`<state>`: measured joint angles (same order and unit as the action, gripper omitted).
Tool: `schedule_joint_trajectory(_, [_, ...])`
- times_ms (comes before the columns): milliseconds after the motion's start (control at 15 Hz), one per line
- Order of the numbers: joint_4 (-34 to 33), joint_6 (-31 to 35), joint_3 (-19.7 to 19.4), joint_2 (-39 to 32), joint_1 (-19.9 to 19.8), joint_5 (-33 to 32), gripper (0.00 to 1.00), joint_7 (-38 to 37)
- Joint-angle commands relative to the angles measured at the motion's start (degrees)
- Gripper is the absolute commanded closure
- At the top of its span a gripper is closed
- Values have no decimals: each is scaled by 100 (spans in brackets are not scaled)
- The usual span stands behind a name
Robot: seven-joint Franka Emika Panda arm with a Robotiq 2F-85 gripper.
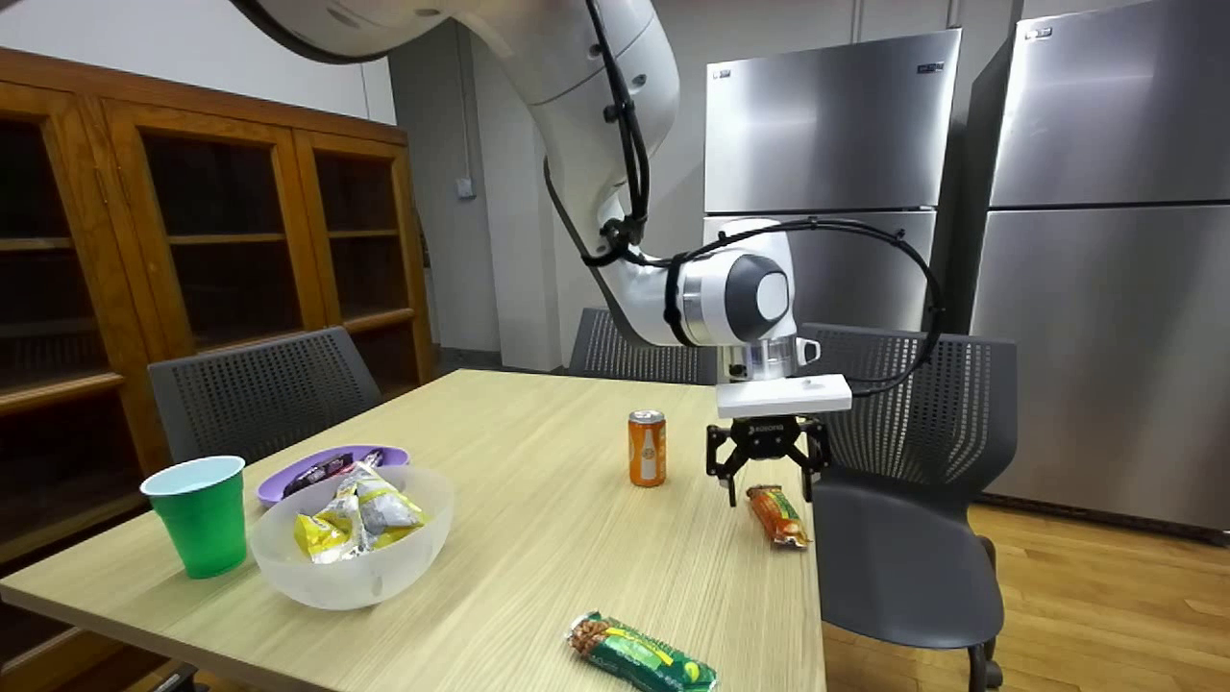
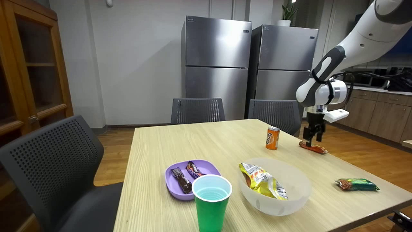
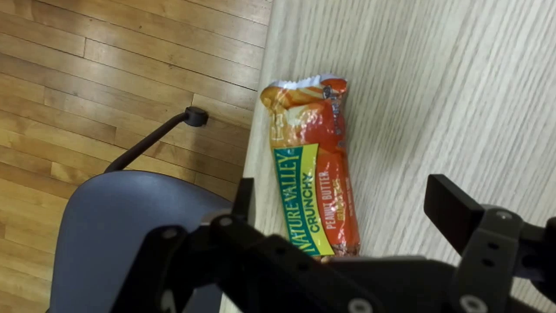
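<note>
Spread wide and pinching nothing, the pincer [image 1: 770,496] points down at the right edge of the table [image 1: 538,461] in an exterior view, close to a red granola bar [image 1: 780,521] that lies flat there. An orange can [image 1: 647,449] stands upright to their left, and a green-wrapped bar [image 1: 642,655] lies nearer on the right. On the left, a frosted bowl [image 1: 351,581] holds silver-and-yellow packets [image 1: 375,509], with a green cup [image 1: 202,524] just beside it.

Also in an exterior view, a purple plate [image 2: 209,167] holds two dark-wrapped sweets [image 2: 181,180]; the green cup stands near it and the frosted bowl sits to its right. The pincer stands over the red granola bar on the right; whether it touches cannot be told.

In the wrist view, the red granola bar lies printed side up between the parted fingers [image 3: 454,206], nearer the left one, alongside the table's edge. Left of that edge show a dark chair [image 3: 121,204] and wooden floor [image 3: 130,74].
</note>
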<state>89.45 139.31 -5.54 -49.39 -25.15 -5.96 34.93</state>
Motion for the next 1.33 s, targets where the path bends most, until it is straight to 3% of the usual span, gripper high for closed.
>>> schedule_joint_trajectory(0, [-417,-237,245,-215,-272,139,0,399])
schedule_joint_trajectory(333, [-478,-366,414,-319,-394,283,0,762])
schedule_joint_trajectory(1200, [-431,-454,368,-310,-346,424,0,1051])
schedule_joint_trajectory(1267, [-438,-450,368,-314,-349,431,25,1047])
